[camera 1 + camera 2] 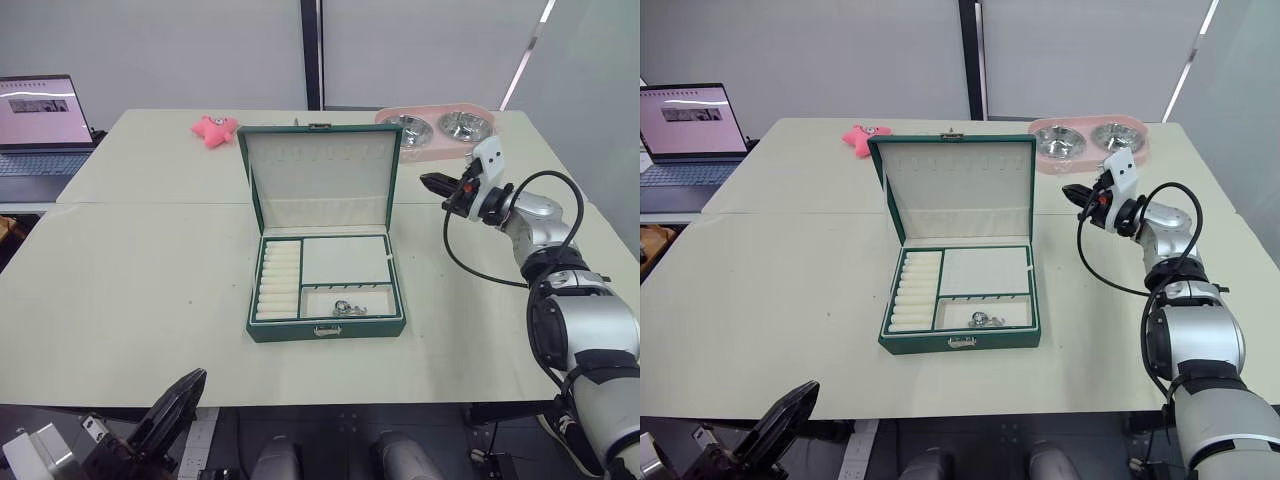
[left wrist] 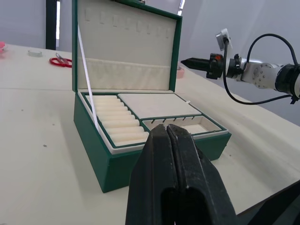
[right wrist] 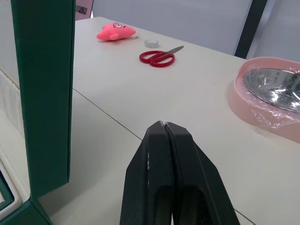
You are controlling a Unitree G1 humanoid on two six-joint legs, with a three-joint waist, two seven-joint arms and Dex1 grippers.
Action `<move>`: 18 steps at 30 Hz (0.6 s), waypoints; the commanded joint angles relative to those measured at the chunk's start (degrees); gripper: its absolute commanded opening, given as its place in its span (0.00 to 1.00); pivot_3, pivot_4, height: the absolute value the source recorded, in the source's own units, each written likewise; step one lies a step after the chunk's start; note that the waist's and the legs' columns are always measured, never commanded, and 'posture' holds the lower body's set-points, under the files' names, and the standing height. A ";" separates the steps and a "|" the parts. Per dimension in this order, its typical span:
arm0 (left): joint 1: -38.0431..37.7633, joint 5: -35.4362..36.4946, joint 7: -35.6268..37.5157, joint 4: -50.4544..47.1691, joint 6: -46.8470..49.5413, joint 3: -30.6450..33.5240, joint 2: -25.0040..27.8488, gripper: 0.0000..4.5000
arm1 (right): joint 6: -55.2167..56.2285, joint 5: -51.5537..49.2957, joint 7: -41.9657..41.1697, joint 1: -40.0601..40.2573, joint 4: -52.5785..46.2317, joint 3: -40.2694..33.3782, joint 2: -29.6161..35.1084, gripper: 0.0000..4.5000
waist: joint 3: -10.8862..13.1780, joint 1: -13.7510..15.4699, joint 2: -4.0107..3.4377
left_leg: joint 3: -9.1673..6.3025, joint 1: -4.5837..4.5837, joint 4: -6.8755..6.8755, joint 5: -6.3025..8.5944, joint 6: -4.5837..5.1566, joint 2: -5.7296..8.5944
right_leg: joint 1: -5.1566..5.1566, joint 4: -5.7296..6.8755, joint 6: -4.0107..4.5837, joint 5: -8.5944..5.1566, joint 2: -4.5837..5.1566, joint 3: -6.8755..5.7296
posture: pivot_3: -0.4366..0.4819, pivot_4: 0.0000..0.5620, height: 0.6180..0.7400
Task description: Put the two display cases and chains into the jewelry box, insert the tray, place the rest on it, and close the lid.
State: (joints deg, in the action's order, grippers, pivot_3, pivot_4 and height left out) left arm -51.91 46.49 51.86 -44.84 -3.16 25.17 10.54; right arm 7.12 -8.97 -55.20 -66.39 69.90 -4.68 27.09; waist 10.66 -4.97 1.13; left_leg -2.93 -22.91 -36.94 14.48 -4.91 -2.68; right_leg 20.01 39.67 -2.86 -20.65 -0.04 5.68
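Jewelry box (image 1: 325, 300) mid-worktop, tray (image 1: 328, 275) in, chain (image 1: 346, 308) on it, lid (image 1: 318, 178) up. Right hand (image 1: 432, 183) empty, fingers together, beside lid; next: push lid down.

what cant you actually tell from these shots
- Under the cream-lined green tray seated in the dark green jewelry box: the tray covers the compartments in both eye views, so display cases or chains below cannot be confirmed.
- Small silver chain in the tray's front compartment: too small to count links or pieces.
- Red scissors: behind the upright lid in the eye views.
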 commanded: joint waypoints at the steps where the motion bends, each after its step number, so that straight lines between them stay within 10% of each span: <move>1: -0.36 0.54 -0.89 -1.58 -1.80 0.69 0.47 0.00 | 1.49 0.18 0.38 -1.98 -0.19 -1.46 -0.13 0.01 | 0.00 0.00 -0.01 | 0.00 0.00 0.00 0.00 0.00 0.00 | 0.00 0.01 0.00 0.00 0.00 0.00 | 0.48 0.27 1.00; 18: -1.32 2.38 -3.84 -3.00 -2.83 2.70 1.86 0.00 | 1.44 0.51 -0.98 -3.42 0.71 -2.61 -3.61 0.01 | 0.02 -0.03 -0.03 | 0.00 0.00 -0.01 0.00 0.00 -0.01 | 0.04 0.09 0.00 0.00 0.00 0.00 | 0.48 0.27 1.00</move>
State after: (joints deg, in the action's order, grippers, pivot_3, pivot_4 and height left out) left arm -52.25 48.20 48.12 -46.38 -4.61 27.01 12.14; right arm 7.89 -7.83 -55.46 -68.20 70.80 -5.79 23.56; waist 10.68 -5.00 1.09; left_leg -2.93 -22.91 -36.95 14.47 -4.91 -2.70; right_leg 20.05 39.76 -2.86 -20.65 -0.04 5.67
